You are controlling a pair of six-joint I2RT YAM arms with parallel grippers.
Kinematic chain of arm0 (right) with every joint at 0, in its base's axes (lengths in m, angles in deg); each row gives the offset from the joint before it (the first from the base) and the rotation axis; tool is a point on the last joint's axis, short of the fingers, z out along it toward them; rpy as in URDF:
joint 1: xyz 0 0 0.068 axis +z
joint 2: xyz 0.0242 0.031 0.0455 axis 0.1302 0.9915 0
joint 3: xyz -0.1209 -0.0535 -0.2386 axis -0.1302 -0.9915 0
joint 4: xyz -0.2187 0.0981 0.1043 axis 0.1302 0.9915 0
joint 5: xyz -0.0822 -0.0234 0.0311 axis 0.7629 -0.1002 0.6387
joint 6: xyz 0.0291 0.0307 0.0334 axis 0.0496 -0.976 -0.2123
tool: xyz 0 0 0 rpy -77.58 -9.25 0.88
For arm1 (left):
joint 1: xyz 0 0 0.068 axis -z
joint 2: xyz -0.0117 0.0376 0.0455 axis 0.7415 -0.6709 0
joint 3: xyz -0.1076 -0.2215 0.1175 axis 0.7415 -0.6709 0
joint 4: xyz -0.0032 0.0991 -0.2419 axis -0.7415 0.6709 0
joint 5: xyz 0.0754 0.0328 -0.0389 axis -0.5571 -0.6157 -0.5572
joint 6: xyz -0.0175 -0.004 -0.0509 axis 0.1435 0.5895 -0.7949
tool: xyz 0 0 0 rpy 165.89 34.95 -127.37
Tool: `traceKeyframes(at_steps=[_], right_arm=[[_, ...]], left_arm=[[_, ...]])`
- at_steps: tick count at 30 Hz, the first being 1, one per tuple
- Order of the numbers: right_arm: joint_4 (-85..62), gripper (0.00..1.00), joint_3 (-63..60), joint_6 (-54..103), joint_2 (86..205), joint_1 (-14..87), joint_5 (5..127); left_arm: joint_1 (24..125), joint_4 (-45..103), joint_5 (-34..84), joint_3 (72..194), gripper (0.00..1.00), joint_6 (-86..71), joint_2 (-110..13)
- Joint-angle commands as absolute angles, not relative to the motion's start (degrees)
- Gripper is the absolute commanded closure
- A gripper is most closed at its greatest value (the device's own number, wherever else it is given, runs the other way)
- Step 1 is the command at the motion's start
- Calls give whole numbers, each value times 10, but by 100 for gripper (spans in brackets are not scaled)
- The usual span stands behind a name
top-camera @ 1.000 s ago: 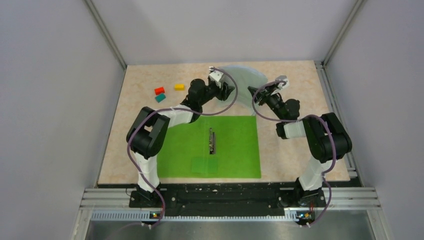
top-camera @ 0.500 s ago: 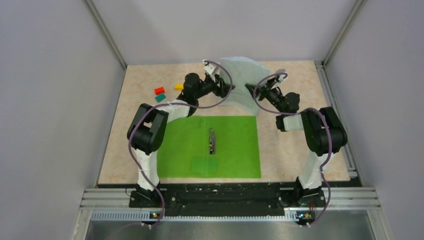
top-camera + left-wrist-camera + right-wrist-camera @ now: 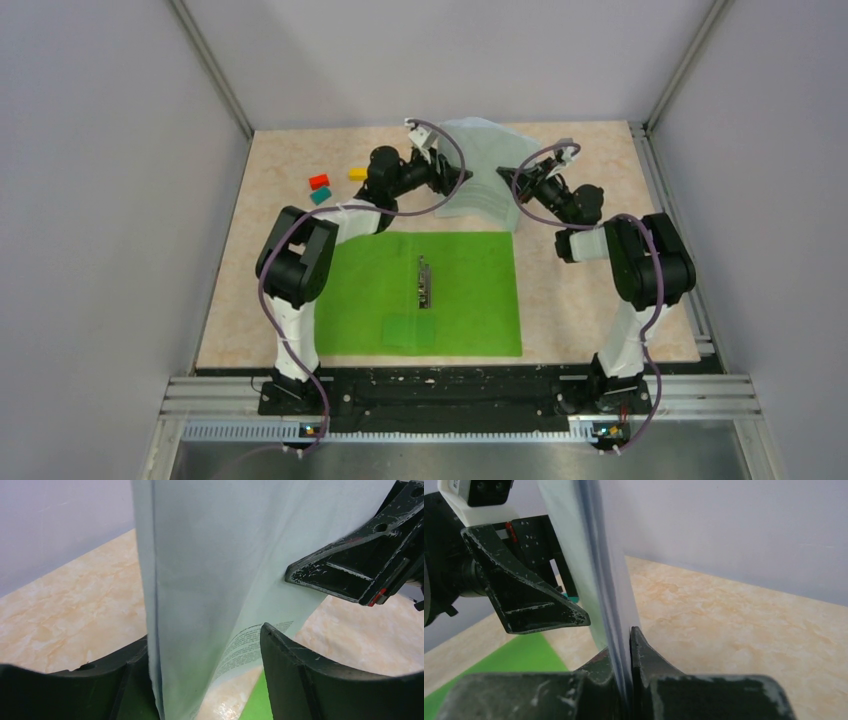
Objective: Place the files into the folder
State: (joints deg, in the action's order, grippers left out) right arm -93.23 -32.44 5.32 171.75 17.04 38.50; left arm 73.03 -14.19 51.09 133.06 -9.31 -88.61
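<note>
The files (image 3: 482, 172), a few white printed sheets, are held up on edge over the far middle of the table. My right gripper (image 3: 507, 175) is shut on their right edge; in the right wrist view (image 3: 623, 642) the sheets (image 3: 589, 555) are pinched between its jaws. My left gripper (image 3: 460, 178) is open at their left edge; in the left wrist view (image 3: 205, 637) the sheets (image 3: 215, 555) hang between its wide-apart fingers, against the left one. The green folder (image 3: 470, 300) lies open and flat in front, with its metal clip (image 3: 425, 283) along the spine.
A red block (image 3: 319, 182), a teal block (image 3: 320, 196) and a yellow block (image 3: 357, 173) lie at the far left of the table. Grey walls enclose the table on three sides.
Both grippers have hardly moved, and the sheets are still standing on edge. The folder has not moved.
</note>
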Motion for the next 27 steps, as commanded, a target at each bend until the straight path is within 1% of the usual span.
traceKeyframes(at_steps=[1, 4, 6, 10, 13, 16, 23, 27], right_arm=[[-965, 100, -305, 44, 1711, 169, 361], [-937, 100, -289, 45, 1670, 171, 350], [-877, 100, -265, 56, 1626, 175, 330], [-683, 100, -194, 100, 1526, 196, 267], [-554, 100, -160, 158, 1442, 218, 248], [-436, 100, -123, 198, 1385, 232, 227], [-346, 100, -91, 201, 1288, 243, 195], [-314, 100, -74, 197, 1267, 247, 193]], left_arm=[[732, -179, 522, 1356, 33, -99, -886], [729, -170, 520, 1352, 33, -89, -860], [725, -166, 526, 1349, 33, -89, -831], [717, -142, 571, 1338, 33, -87, -765], [716, -115, 614, 1322, 33, -77, -698], [716, -103, 646, 1300, 33, -82, -629], [716, -93, 692, 1269, 33, -117, -495], [723, -88, 718, 1273, 40, -143, -458]])
